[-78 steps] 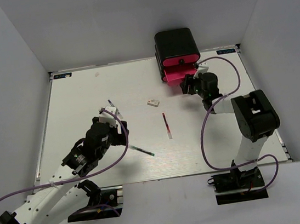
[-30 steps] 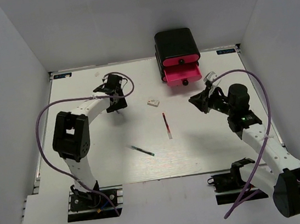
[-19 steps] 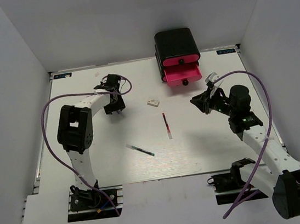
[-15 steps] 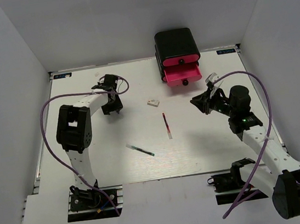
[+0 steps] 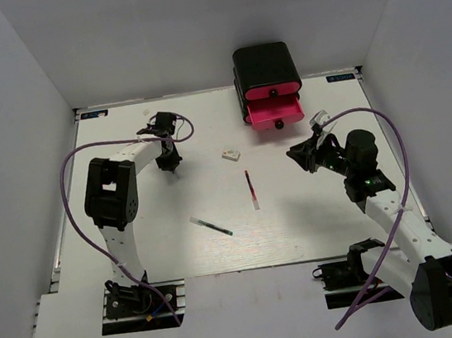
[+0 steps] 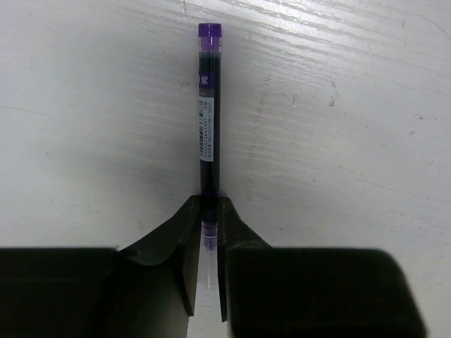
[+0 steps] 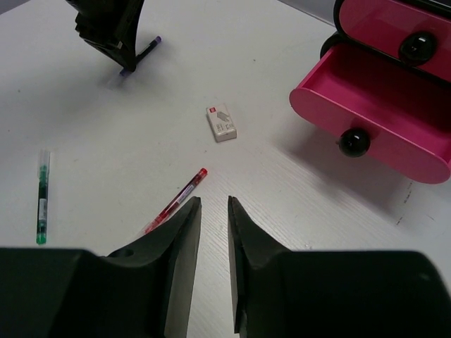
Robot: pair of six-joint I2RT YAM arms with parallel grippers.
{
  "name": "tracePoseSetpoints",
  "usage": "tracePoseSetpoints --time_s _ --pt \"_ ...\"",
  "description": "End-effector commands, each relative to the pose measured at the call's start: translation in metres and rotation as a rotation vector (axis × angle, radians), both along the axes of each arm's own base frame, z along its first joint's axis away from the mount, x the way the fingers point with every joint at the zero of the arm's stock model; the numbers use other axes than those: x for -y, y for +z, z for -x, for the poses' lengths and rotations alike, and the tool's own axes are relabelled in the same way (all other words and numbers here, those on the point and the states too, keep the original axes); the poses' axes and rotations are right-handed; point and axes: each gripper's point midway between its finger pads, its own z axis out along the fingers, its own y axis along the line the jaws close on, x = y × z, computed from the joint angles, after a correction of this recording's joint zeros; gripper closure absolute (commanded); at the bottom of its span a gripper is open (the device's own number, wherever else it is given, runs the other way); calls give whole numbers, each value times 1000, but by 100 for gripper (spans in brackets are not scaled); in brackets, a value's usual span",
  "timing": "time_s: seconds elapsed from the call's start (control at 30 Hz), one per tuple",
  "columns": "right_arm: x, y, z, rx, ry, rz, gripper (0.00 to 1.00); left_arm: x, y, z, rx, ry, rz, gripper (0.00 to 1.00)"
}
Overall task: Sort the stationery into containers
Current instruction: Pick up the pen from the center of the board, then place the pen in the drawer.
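Left gripper (image 6: 208, 205): jaws clamped on the near end of a purple pen (image 6: 208, 105), which lies on the white table (image 6: 338, 105), far-left area.
Right gripper (image 7: 213, 205): jaws narrowly parted, holding nothing, above the table just beside the red pen (image 7: 176, 203).
Pink drawer (image 7: 380, 120): pulled open.

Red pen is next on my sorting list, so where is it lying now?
In the top view the red pen lies centrally, just on the near side of the white block, with the green pen to its left.
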Motion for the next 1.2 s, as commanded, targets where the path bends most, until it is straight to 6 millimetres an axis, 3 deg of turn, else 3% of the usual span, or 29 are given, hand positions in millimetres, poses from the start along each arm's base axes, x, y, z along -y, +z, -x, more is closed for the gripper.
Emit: tracePoseSetpoints --time_s 0.0,0.07,0.13,0.2,0.23,0.4,0.7,0.87,0.97,1.0,1.07,1.17 --pt "1 3 -2 35 -2 -2 72 0 15 -6 47 -30 7 79" --pt "3 4 -3 35 -5 0 64 -1 25 -8 73 -59 -1 82" --pt "3 4 -3 37 -6 2 53 6 52 -11 141 -98 -8 83" --pt "3 4 -2 41 1 5 48 16 75 -15 193 -166 12 87" --pt "3 3 -3 37 1 6 45 21 96 -18 247 -192 39 88" --pt "5 -1 -4 36 4 12 42 55 165 -18 422 -407 150 94" --pt "15 -3 -9 53 -22 32 41 158 269 0 694 -852 357 94" --pt "29 4 -17 45 -99 18 43 219 286 13 808 -1112 353 94" --pt "39 9 -22 51 -149 15 47 242 299 20 898 -1203 333 94" --pt "44 10 -24 55 -170 15 50 257 293 21 911 -1232 336 94" --pt "51 15 -26 64 -209 7 60 269 301 18 948 -1260 313 92" --pt "60 22 -27 87 -248 3 82 291 290 10 954 -1290 285 92"
